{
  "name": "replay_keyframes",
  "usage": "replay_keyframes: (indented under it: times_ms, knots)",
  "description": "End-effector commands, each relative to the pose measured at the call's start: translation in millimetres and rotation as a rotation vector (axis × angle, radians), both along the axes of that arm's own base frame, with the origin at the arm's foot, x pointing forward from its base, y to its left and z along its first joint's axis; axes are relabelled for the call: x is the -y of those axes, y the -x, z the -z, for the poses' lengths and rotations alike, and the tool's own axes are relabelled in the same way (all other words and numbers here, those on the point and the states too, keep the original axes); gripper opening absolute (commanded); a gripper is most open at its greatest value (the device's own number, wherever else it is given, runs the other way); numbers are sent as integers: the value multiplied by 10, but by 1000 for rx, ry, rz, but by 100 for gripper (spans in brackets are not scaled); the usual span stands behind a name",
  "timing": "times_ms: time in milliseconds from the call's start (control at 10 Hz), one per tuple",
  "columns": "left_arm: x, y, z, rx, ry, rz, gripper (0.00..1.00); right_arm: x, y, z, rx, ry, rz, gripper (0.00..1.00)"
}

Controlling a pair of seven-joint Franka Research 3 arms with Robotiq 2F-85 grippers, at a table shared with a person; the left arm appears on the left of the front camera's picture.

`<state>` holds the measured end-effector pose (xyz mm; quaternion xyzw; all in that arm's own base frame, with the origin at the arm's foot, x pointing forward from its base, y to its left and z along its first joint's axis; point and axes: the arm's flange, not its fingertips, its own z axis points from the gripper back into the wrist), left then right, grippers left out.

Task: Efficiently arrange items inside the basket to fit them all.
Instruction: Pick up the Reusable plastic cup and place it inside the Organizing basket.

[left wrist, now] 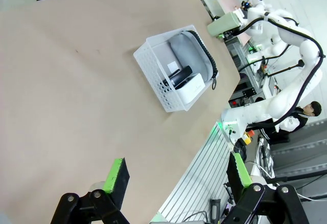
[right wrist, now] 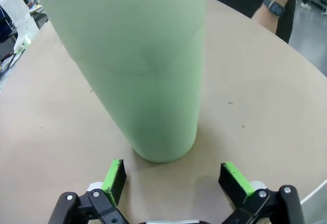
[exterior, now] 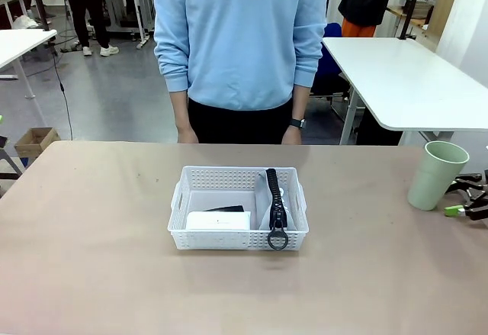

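Table [exterior: 91,236] holds one basket [exterior: 229,240] (pouch [exterior: 273,205], box [exterior: 217,220], stapler [exterior: 226,209] inside), one cup [exterior: 436,175].

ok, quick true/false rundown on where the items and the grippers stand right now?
1. The pale green cup is inside the basket. False: it stands upright on the table, to the basket's right.
2. The grey pouch lies in the basket. True.
3. The right gripper is shut on the cup. False: its jaws are open, with the cup just ahead of them, unheld.
4. The white box and black stapler are in the basket. True.
5. The left gripper is open. True.
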<state>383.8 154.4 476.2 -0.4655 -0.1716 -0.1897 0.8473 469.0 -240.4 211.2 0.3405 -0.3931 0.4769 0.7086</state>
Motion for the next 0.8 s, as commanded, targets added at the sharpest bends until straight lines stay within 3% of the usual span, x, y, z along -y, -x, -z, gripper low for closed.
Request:
replay_keyframes:
  times_ms: [0, 400, 700]
  knots:
    - [8, 22, -16, 1, -9, -2, 100, -90, 31, 68, 47, -28, -27, 100]
    - [8, 22, -16, 1, -9, -2, 100, -204, 14, 127, 93, -98, -17, 100]
    - [8, 22, -16, 1, -9, -2, 100, -285, -9, 171, 85, -132, -41, 100]
